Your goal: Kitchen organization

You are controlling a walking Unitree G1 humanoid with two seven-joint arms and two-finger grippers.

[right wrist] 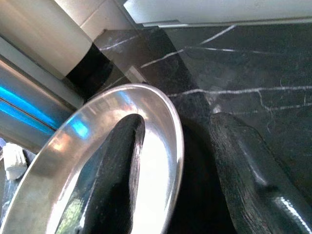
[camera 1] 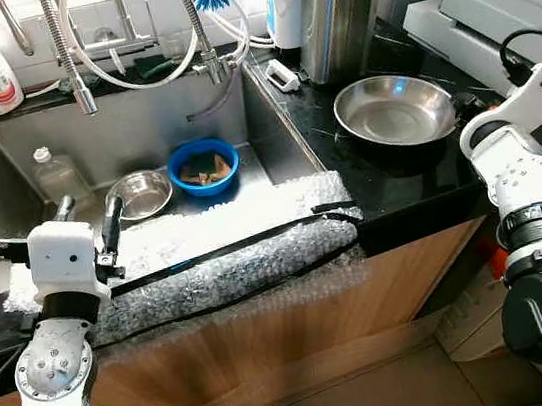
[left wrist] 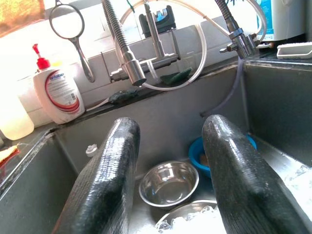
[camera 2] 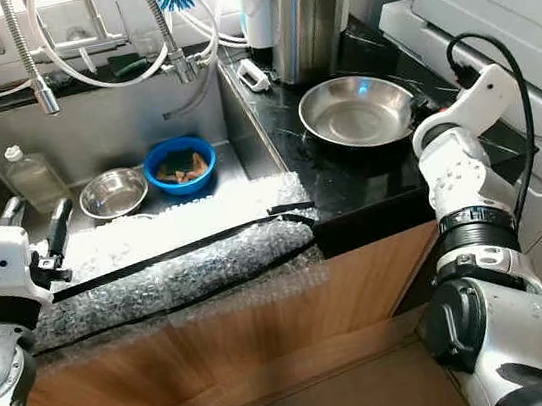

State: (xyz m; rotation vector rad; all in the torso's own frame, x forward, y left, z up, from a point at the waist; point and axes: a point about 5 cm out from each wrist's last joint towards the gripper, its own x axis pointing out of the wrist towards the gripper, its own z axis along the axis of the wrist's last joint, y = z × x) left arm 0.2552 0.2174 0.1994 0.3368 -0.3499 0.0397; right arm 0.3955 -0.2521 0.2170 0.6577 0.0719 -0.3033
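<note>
The right gripper [right wrist: 170, 195] sits at the near right rim of the steel pan [camera 1: 394, 110] on the black counter [camera 1: 379, 183]; one finger lies over the pan's inside and the other outside the rim, spread and not closed. From the head views the wrist hides the fingers. The left gripper [left wrist: 168, 170] hovers over the sink's [camera 1: 8, 199] near left edge, fingers wide apart with nothing between them. Bubble wrap [camera 1: 226, 245] covers the sink's near edge. In the basin lie a small steel bowl [camera 1: 140, 193], a blue bowl [camera 1: 203, 167] and a clear bottle [camera 1: 57, 177]. A tall steel canister [camera 1: 340, 11] stands just behind the pan, crowding its far side.
</note>
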